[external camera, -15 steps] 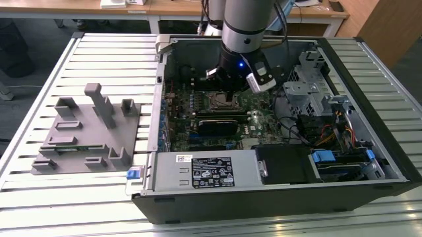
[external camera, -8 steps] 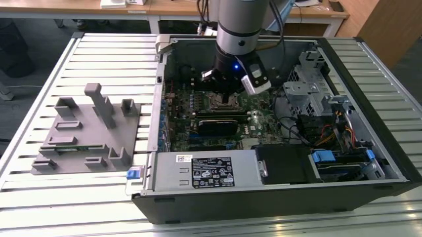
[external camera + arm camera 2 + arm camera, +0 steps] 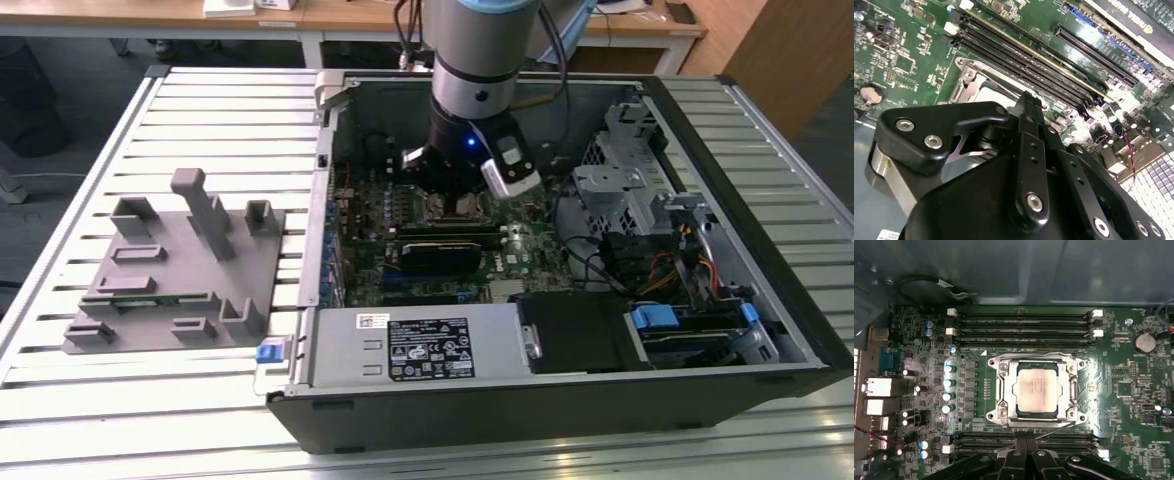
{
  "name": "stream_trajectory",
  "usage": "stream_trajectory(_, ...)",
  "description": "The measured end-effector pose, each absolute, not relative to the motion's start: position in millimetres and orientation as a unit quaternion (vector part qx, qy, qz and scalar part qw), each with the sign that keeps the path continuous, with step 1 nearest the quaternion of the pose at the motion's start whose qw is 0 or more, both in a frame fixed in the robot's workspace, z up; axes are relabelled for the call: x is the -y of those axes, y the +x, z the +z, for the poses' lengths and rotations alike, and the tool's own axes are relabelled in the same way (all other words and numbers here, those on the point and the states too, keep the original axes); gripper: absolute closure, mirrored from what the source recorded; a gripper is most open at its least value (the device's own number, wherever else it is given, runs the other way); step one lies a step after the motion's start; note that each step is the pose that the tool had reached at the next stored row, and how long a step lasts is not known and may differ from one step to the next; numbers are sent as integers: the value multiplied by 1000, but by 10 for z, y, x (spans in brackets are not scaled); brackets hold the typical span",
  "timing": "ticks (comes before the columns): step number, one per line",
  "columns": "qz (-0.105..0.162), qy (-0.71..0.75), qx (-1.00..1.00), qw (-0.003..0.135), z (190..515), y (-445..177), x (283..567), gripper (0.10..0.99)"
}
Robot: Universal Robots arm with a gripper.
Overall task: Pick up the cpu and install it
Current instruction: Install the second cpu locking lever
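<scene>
**Hovering over a seated chip**

Looking down in the first wrist view, we see the cpu (image 3: 1037, 389) lying flat inside the metal socket frame (image 3: 1002, 390) on the green motherboard (image 3: 1119, 390), its pale top square with the frame and nothing lying over it. We find the socket between two banks of long black memory slots (image 3: 1024, 325), one bank on either side of it, and a round coin cell (image 3: 1143, 343) sits on the board off to one side. The black fingers (image 3: 1026, 455) of the gripper (image 3: 1026, 440) appear pressed together, tips side by side with no gap that we can make out, and they carry nothing. They hang close to the socket's edge, apart from the chip.

In the second wrist view we catch a pale sliver of the cpu (image 3: 996, 91) past the gripper's black linkage (image 3: 1026, 165).

In the exterior view, the arm (image 3: 474, 60) reaches straight down into the open computer case (image 3: 561, 400), which lies on a slatted metal table (image 3: 134, 420). The gripper (image 3: 461, 195) is low over the middle of the board. A grey plastic fixture (image 3: 174, 270) rests on the table beside the case, towards the exterior view's left, well apart from the arm.
</scene>
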State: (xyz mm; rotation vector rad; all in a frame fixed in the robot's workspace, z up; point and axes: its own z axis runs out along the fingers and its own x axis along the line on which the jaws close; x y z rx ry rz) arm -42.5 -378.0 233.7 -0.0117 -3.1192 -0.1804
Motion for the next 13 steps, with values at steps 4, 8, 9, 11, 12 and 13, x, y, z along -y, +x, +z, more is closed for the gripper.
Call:
stream_trajectory(4, -58, -4, 998, 13, 2284, -428, 3780, 980)
stream_trajectory(8, -58, -4, 998, 17, 2241, -432, 3780, 980)
stream_trajectory(9, -58, -4, 998, 18, 2230, -433, 3780, 980)
stream_trajectory(11, -58, -4, 998, 19, 2208, -435, 3780, 980)
stream_trajectory(12, -59, -4, 998, 19, 2206, -435, 3794, 980)
stream_trajectory(13, -63, -4, 998, 19, 2203, -435, 3809, 980)
